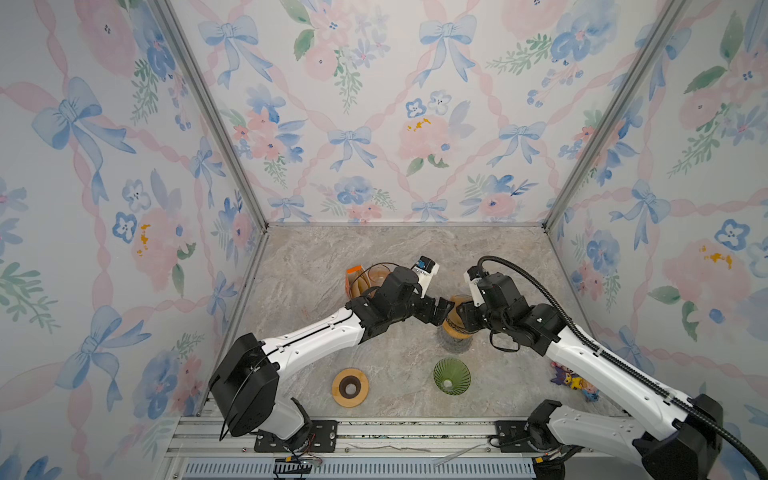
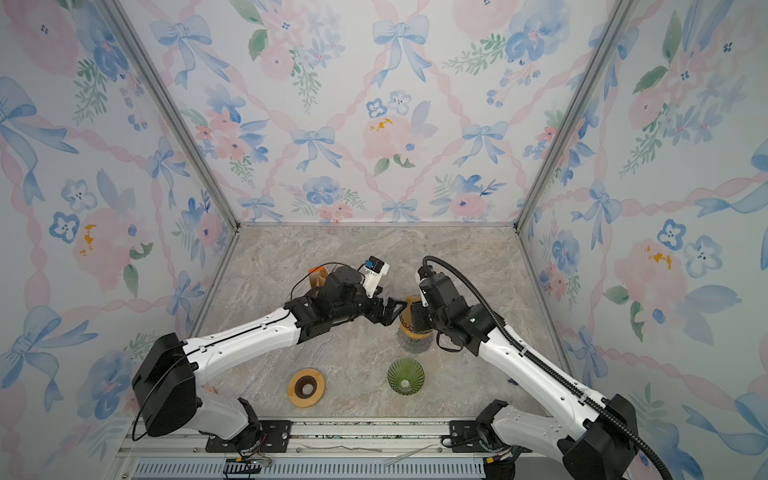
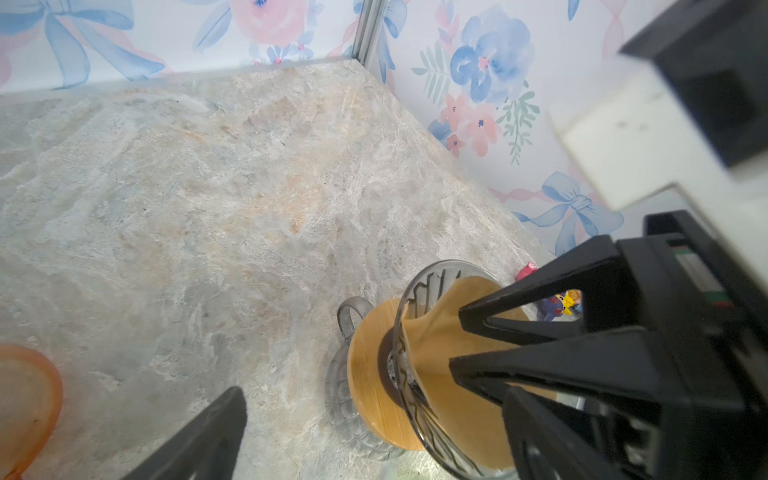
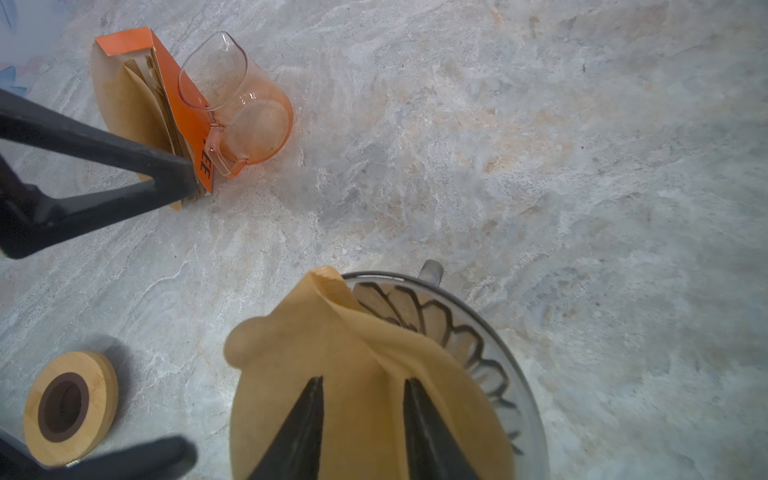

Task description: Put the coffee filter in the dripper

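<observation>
Sitting in the glass dripper (image 4: pixel 457 328), the coffee filter (image 4: pixel 332 353) lies against one side of the cone, one corner poking above the rim. We see the right gripper (image 4: pixel 361 380) on it, fingers part open with no paper pinched between them. The dripper rests by its wooden collar (image 3: pixel 370 374) on a clear server (image 3: pixel 340 403) on the marble table (image 4: pixel 540 166). Our left gripper (image 1: pixel 441 311) hovers just beside the dripper, jaws spread wide. Farther back stand an orange filter packet (image 4: pixel 124 43) and an orange glass jug (image 4: pixel 257 120), touching. Near the front edge lie a wooden ring (image 1: pixel 350 387) and a green dripper (image 1: pixel 451 375), apart.
</observation>
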Tool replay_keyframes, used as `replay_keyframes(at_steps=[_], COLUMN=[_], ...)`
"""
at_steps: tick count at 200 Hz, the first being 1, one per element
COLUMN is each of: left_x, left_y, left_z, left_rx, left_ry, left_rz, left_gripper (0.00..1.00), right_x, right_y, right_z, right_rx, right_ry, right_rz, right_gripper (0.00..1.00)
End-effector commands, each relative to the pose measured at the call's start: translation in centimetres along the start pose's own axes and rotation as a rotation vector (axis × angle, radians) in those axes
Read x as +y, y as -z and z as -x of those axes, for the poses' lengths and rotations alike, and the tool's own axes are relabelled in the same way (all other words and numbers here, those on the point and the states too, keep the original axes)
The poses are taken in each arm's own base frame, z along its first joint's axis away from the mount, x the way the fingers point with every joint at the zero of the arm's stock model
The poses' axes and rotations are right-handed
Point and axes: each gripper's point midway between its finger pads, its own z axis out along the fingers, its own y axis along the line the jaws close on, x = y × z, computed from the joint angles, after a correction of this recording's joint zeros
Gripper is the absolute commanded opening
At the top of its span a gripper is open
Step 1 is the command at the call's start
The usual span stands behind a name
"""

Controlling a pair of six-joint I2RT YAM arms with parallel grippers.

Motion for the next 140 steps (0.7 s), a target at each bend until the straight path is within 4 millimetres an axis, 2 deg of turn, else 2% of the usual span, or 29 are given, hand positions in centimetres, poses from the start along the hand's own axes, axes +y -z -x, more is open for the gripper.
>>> replay_keyframes(at_steps=[1,35,51,81,111,140], left_x=[-1.3,-1.2,-1.5,-1.8,-0.6,-0.3], left_y=[-0.7,-0.7,-0.3,-0.2,-0.6,-1.9], left_z=[0.2,-1.2,-2.0,-2.4,-2.6,-3.5], left_rx=[0.03,0.136,0.177,0.217,0.204,0.235], left_ry=[0.008,0.02,0.055,0.117,0.126,0.168], left_rz=[-0.04,-0.021,-0.036,-0.032,0.043,0.052], left_gripper=[0.98,0.98,0.98,0.98,0.98,0.98], right_x=[-0.3,-1.9,-2.8,-3.9,-4.3,-4.6], right_y=[1.9,4.0,4.1,3.4,2.5,1.6], right_z=[1.0,1.5,1.1,0.4,0.0,-1.2], right_rx=[-0.024,-0.018,0.009,0.04,0.037,0.072], right_ry=[-0.007,-0.014,-0.032,-0.099,-0.173,-0.185], right_rz=[-0.017,-0.053,-0.058,-0.025,0.024,0.022], right_gripper=[0.39,0.47,0.53,0.64,0.77,0.8])
